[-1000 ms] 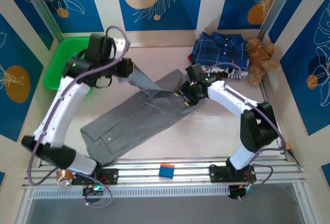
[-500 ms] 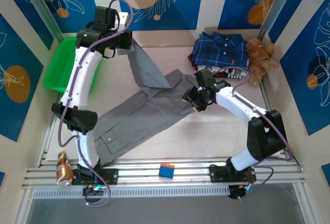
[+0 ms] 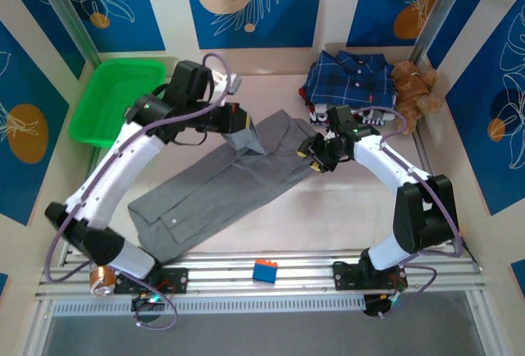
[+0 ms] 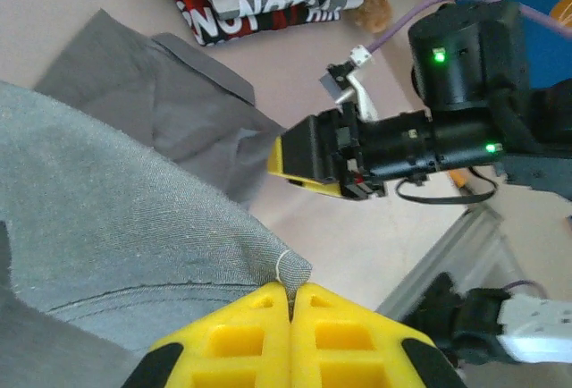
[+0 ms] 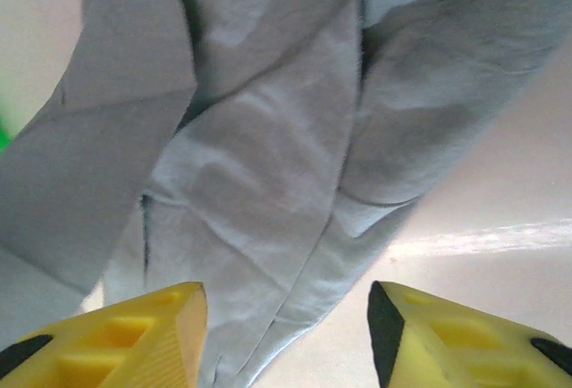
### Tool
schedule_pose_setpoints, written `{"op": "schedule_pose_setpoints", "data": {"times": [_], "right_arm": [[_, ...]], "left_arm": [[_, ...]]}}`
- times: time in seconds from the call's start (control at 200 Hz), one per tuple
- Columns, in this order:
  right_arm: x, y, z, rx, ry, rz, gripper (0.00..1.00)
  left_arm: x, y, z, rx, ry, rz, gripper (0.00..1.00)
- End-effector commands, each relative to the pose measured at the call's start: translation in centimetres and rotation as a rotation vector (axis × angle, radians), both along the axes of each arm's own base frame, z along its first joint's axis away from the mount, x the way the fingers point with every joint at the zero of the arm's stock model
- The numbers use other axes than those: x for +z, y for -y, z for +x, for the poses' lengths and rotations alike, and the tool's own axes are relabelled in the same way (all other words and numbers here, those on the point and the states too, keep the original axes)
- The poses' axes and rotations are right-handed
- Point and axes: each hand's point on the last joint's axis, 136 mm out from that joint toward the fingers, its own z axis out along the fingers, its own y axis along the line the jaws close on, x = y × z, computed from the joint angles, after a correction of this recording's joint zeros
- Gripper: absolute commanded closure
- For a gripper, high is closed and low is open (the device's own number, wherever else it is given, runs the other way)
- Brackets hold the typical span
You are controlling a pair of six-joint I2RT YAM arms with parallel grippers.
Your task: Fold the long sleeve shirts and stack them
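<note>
My left gripper (image 4: 290, 291) and right gripper (image 5: 286, 291) are yellow with black patches. The grey shirt (image 3: 221, 184) is plain mid-grey. Far right, the plaid shirt (image 3: 349, 77) is navy with white checks, next to a brown teddy bear (image 3: 414, 93). The bin (image 3: 98, 106) is bright green, the surface (image 3: 271, 85) pale beige.

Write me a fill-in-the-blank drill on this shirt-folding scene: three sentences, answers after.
1. The left gripper pinches a corner of the grey shirt with its jaws ____.
2. The right gripper hovers over that shirt with its jaws ____.
3. The plaid shirt tops a pile beside the teddy bear, which is ____ in colour.
Missing words: shut; open; brown.
</note>
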Motion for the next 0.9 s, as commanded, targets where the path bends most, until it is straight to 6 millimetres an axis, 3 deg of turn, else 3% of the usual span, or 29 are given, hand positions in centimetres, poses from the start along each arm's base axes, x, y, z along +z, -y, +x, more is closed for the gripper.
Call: {"op": "schedule_pose_setpoints", "data": {"times": [0.0,0.14,0.3,0.45,0.66,0.89], "right_arm": [[0.5,-3.8,-1.2,0.142,-0.032,0.165,0.53],[-0.5,-7.6,-2.5,0.221,-0.077,0.207,0.58],[-2.9,-10.5,-1.5,0.235,-0.130,0.172,0.65],[-3.9,-8.9,2.2,0.103,-0.139,0.138,0.68],[-1.0,-6.6,7.8,0.034,-0.038,0.192,0.65],[2.0,-4.3,9.5,0.018,0.040,0.261,0.61]], "left_arm": [[3.6,-0.3,-0.1,0.085,0.033,-0.158,0.96],[6.8,-0.9,0.5,0.126,0.114,-0.195,0.95],[7.1,0.1,1.0,0.107,0.105,-0.217,0.95],[6.4,1.1,-0.1,0.076,0.083,-0.245,0.95],[5.1,4.3,-2.7,-0.014,0.032,-0.317,0.95],[3.9,8.8,-5.6,-0.134,0.004,-0.362,0.93]]}}
